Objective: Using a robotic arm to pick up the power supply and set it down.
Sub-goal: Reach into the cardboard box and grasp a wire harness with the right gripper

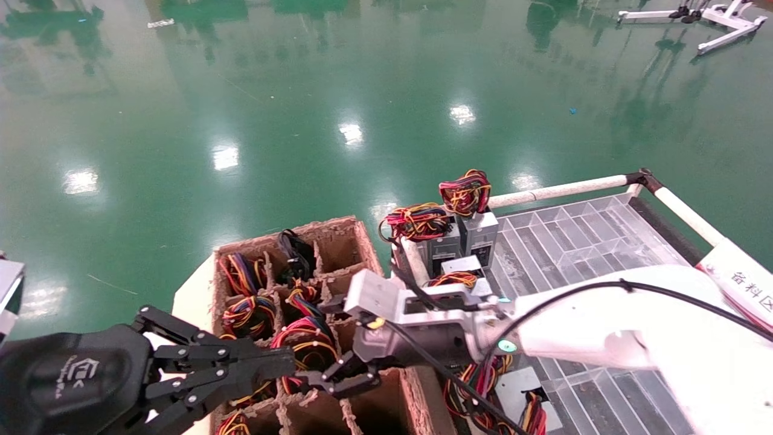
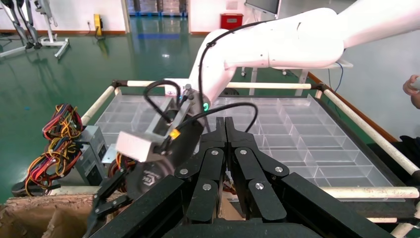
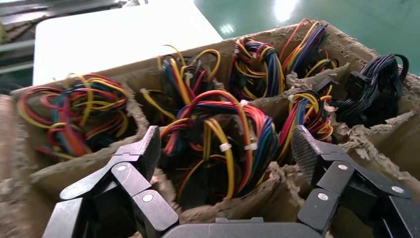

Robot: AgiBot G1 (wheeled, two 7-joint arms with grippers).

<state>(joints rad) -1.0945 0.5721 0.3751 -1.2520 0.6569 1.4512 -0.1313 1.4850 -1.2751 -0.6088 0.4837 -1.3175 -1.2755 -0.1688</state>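
Low in the centre of the head view, the robotic arm point(image 1: 604, 338) reaches leftward over a brown pulp tray point(image 1: 338, 241) of compartments. Its right gripper point(image 1: 347, 377) stands wide, one finger on either side of the power supply point(image 3: 223, 148), whose red, yellow and blue wire bundle fills the middle cell; the pads are apart from the wires. Around it about five more coloured bundles sit in their own cells, plus one black-cabled unit point(image 1: 294, 254) (upper right in the right wrist view). At the frame's centre two grey supplies point(image 1: 465, 238) stand upright at the edge of a clear divided tray point(image 1: 580, 235). The left gripper point(image 1: 266, 365), at lower left, has its fingers pressed together and carries a white logo, unreadable. A white label point(image 1: 746, 287) at right edge shows Chinese characters.
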